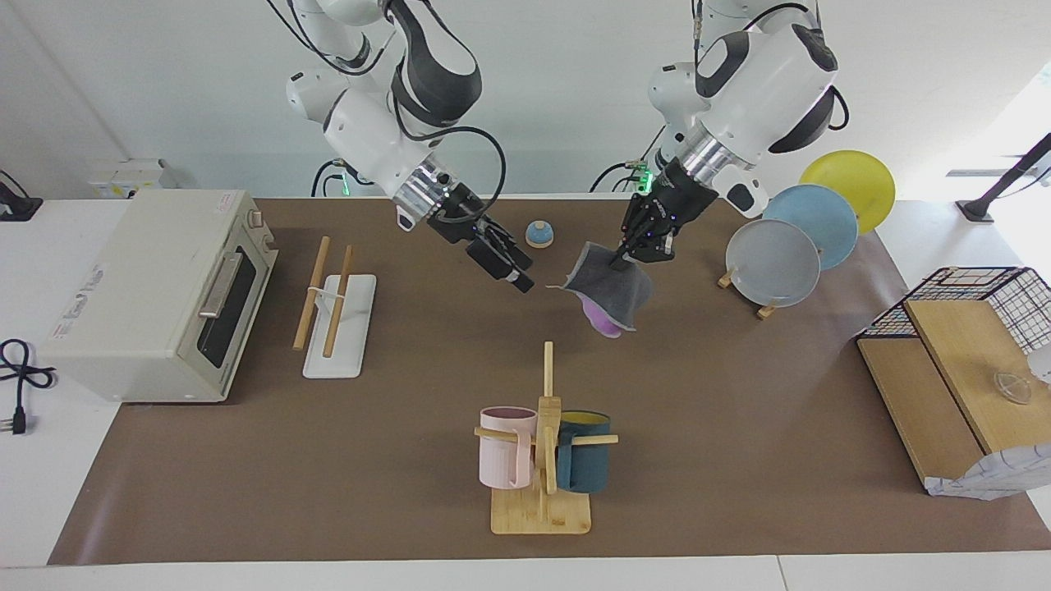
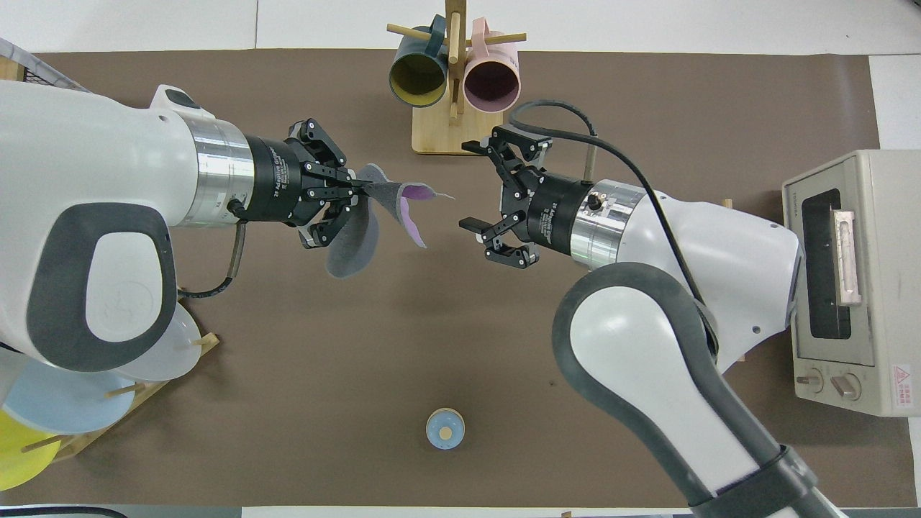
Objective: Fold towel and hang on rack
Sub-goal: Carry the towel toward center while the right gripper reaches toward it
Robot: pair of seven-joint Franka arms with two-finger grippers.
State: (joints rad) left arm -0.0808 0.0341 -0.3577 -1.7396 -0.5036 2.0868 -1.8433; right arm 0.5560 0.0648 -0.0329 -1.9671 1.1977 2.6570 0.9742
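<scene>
While clamped, the towel point(image 1: 608, 289) (airborne) droops below the left end effector point(image 1: 626, 254).

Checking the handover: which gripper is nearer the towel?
Left. The left gripper is shut on the towel, holding it in the air; the right gripper is open beside it, not touching.

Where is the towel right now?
The towel hangs in the air from the shut left gripper, over the mat's middle, with the open right gripper close beside it.
</scene>
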